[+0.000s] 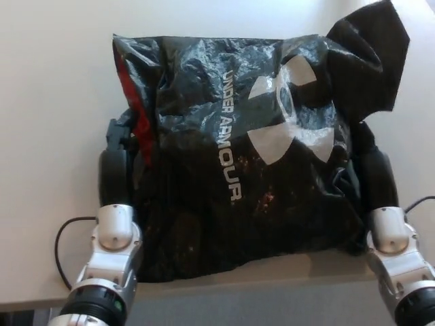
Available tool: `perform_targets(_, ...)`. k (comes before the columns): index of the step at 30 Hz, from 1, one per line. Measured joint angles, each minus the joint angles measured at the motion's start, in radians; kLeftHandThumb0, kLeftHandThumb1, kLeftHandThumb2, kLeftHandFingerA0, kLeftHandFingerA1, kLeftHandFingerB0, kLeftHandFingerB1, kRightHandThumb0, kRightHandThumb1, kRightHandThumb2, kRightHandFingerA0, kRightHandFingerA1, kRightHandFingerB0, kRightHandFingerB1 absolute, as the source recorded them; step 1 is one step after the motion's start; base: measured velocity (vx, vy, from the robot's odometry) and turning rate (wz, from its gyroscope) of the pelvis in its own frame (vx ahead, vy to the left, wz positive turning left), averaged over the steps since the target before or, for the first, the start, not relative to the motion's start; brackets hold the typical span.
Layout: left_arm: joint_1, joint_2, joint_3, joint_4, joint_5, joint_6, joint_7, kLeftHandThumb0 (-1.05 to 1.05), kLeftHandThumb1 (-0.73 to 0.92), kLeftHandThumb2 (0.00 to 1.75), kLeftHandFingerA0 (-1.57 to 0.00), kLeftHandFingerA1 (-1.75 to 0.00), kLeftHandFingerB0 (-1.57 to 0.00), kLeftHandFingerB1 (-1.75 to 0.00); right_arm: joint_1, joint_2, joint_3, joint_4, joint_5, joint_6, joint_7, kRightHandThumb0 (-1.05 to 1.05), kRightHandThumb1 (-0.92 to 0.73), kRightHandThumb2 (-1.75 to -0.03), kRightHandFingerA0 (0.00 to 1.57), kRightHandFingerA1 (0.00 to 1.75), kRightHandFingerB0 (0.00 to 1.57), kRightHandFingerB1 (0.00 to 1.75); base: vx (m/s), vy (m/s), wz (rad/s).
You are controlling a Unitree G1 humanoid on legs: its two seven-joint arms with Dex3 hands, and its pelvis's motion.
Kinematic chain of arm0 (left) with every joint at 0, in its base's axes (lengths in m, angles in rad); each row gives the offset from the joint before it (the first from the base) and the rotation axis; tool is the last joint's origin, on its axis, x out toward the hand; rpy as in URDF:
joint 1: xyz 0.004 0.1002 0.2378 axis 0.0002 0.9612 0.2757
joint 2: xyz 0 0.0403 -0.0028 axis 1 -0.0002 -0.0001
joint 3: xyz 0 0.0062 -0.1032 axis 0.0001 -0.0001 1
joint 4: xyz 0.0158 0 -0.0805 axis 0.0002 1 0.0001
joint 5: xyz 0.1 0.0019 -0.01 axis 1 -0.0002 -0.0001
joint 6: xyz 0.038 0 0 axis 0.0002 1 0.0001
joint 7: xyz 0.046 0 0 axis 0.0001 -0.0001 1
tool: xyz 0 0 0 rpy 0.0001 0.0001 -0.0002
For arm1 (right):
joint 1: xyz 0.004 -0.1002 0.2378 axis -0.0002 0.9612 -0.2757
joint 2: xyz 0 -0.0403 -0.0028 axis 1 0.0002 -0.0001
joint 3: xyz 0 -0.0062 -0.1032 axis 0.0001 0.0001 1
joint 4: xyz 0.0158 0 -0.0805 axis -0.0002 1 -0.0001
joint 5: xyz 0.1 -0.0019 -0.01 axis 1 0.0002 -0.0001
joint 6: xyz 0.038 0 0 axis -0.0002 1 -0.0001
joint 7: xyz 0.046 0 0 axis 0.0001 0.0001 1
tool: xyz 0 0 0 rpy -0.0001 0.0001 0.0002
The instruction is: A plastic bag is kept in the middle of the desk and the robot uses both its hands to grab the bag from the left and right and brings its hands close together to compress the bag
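Note:
A black plastic bag (231, 156) with white "Under Armour" lettering and logo lies on the white desk (47, 81), bunched narrower and wrinkled, with a red strip showing along its left side. My left hand (117, 159) presses against the bag's left edge, partly tucked under the plastic. My right hand (374, 176) pushes on the bag's right edge, its fingers hidden behind the folds. A flap (370, 58) of the bag sticks up at the top right.
The desk's front edge (224, 288) runs just below the bag. A thin black cable (64, 241) loops beside my left wrist. Silver forearms enter from both lower corners.

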Motion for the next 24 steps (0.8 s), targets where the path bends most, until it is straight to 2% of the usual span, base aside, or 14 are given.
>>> perform_targets(1, 0.000, -0.013, -0.010, -0.005, 0.005, 0.001, 0.004, -0.32, 0.60, 1.18, -0.01, -0.49, 0.00, -0.49, 0.002, 0.011, 0.012, -0.017, -0.002, 0.000, 0.000, -0.89, -0.85, -1.17, 0.06, 0.18, 0.06, 0.14, 0.00, 0.000, 0.00)
perform_targets(2, 0.000, -0.021, -0.017, -0.008, 0.008, 0.001, 0.007, -0.75, 0.92, 0.79, -0.23, -0.40, -0.14, -0.29, 0.005, 0.019, 0.020, -0.033, -0.003, 0.000, 0.001, -0.88, -0.82, -1.16, 0.08, 0.22, 0.08, 0.17, 0.00, 0.000, 0.00)
perform_targets(3, 0.000, -0.028, -0.023, -0.010, 0.011, 0.002, 0.012, -0.75, 0.92, 0.79, -0.23, -0.40, -0.14, -0.29, 0.009, 0.026, 0.028, -0.050, -0.003, 0.000, 0.002, -0.88, -0.82, -1.16, 0.08, 0.22, 0.08, 0.17, 0.00, 0.000, 0.00)
perform_targets(4, 0.000, -0.033, -0.028, -0.013, 0.014, 0.004, 0.016, -0.75, 0.86, 1.13, -0.11, -0.47, -0.08, -0.36, 0.012, 0.031, 0.035, -0.063, -0.004, 0.000, 0.004, -0.78, -0.92, -0.77, 0.00, 0.24, 0.00, 0.20, 0.00, 0.000, 0.00)
perform_targets(6, 0.001, -0.044, -0.033, -0.017, 0.018, 0.006, 0.020, -0.75, 0.86, 1.13, -0.11, -0.47, -0.08, -0.36, 0.018, 0.039, 0.043, -0.085, -0.003, 0.001, 0.007, -0.78, -0.92, -0.77, 0.00, 0.24, 0.00, 0.20, 0.00, 0.000, 0.00)
perform_targets(7, 0.001, -0.048, -0.034, -0.019, 0.019, 0.007, 0.021, -0.75, 0.92, 0.82, -0.16, -0.39, -0.09, -0.26, 0.020, 0.044, 0.046, -0.093, -0.001, 0.001, 0.010, -0.80, -0.92, -0.77, 0.00, 0.26, 0.00, 0.20, 0.00, 0.000, 0.00)
perform_targets(8, 0.002, -0.053, -0.035, -0.022, 0.020, 0.008, 0.022, -0.75, 0.92, 0.83, -0.16, -0.39, -0.09, -0.25, 0.021, 0.050, 0.050, -0.100, -0.001, 0.001, 0.012, -0.80, -0.79, -1.19, 0.00, 0.26, 0.00, 0.19, 0.00, 0.000, 0.00)
perform_targets(9, 0.005, -0.059, -0.036, -0.027, 0.021, 0.010, 0.024, -0.74, 0.92, 0.84, -0.16, -0.39, -0.08, -0.25, 0.021, 0.057, 0.053, -0.105, 0.000, 0.001, 0.014, -0.80, -0.81, -1.20, 0.00, 0.26, 0.00, 0.19, 0.00, 0.000, 0.00)
perform_targets(10, 0.008, -0.065, -0.039, -0.034, 0.023, 0.011, 0.026, -0.73, 0.86, 1.13, -0.09, -0.46, -0.08, -0.33, 0.021, 0.065, 0.056, -0.111, 0.002, 0.001, 0.017, -0.81, -0.82, -1.20, 0.00, 0.26, 0.00, 0.18, 0.00, 0.000, 0.00)
perform_targets(12, 0.015, -0.077, -0.048, -0.047, 0.029, 0.011, 0.030, -0.72, 0.92, 0.85, -0.15, -0.40, -0.08, -0.23, 0.022, 0.075, 0.064, -0.125, 0.002, 0.001, 0.024, -0.81, -0.82, -1.20, 0.00, 0.26, 0.00, 0.18, 0.00, 0.000, 0.00)
perform_targets(14, 0.021, -0.084, -0.057, -0.060, 0.035, 0.011, 0.032, -0.66, 0.84, 1.20, -0.04, -0.47, -0.04, -0.30, 0.027, 0.082, 0.072, -0.137, 0.002, 0.001, 0.029, -0.85, -0.83, -1.20, 0.00, 0.24, 0.00, 0.15, 0.00, 0.000, 0.00)
perform_targets(22, 0.040, -0.086, -0.090, -0.125, 0.047, 0.011, 0.022, -0.64, 0.87, 1.22, -0.02, -0.42, -0.01, -0.27, 0.049, 0.099, 0.080, -0.152, 0.008, 0.001, 0.054, -0.80, -0.80, -1.20, 0.00, 0.26, 0.00, 0.19, 0.00, 0.000, 0.00)
perform_targets(23, 0.041, -0.086, -0.093, -0.130, 0.049, 0.012, 0.022, -0.64, 0.87, 1.22, -0.01, -0.41, 0.00, -0.26, 0.049, 0.100, 0.080, -0.152, 0.009, 0.001, 0.055, -0.81, -0.92, -0.79, 0.00, 0.20, 0.00, 0.14, 0.00, 0.000, 0.00)
perform_targets(24, 0.043, -0.086, -0.095, -0.135, 0.050, 0.012, 0.022, -0.62, 0.88, 1.23, -0.01, -0.39, 0.00, -0.27, 0.050, 0.100, 0.080, -0.152, 0.010, 0.000, 0.057, -0.80, -0.82, -1.20, 0.00, 0.24, 0.00, 0.19, 0.00, 0.000, 0.00)
